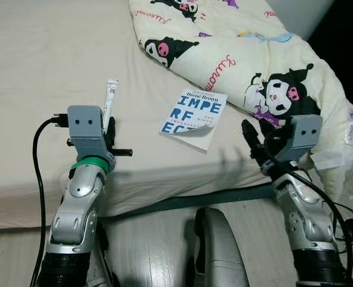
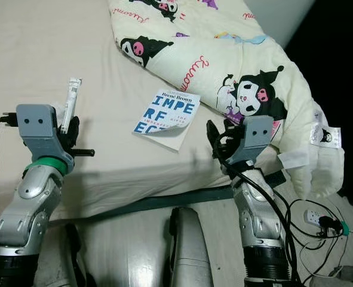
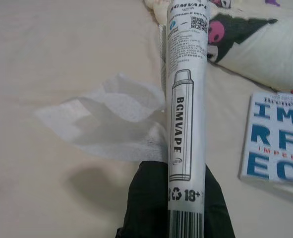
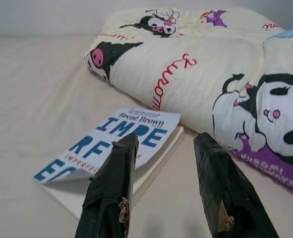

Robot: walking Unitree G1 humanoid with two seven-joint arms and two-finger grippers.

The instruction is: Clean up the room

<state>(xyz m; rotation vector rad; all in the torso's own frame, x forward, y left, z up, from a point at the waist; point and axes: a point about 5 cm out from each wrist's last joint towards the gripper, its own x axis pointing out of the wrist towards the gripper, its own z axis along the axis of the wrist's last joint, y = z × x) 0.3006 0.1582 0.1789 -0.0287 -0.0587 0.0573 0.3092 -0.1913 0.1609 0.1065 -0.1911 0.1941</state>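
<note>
My left gripper (image 1: 109, 130) is shut on a long white vape package (image 3: 186, 99) printed BGMVAPE, holding it upright above the bed's front part. A crumpled white tissue (image 3: 106, 124) is held in the gripper with it. A white and blue paperback book (image 1: 194, 116) with a curled cover corner lies on the sheet in the middle. My right gripper (image 4: 163, 163) stands open just short of the book's near right edge, its fingers (image 4: 111, 188) empty and pointing between the book and the blanket.
A cream cartoon-print blanket (image 1: 254, 60) is heaped over the bed's right side and hangs past the edge. The beige mattress (image 1: 39, 72) stretches far left. Cables and a power strip (image 2: 319, 218) lie on the floor at the right.
</note>
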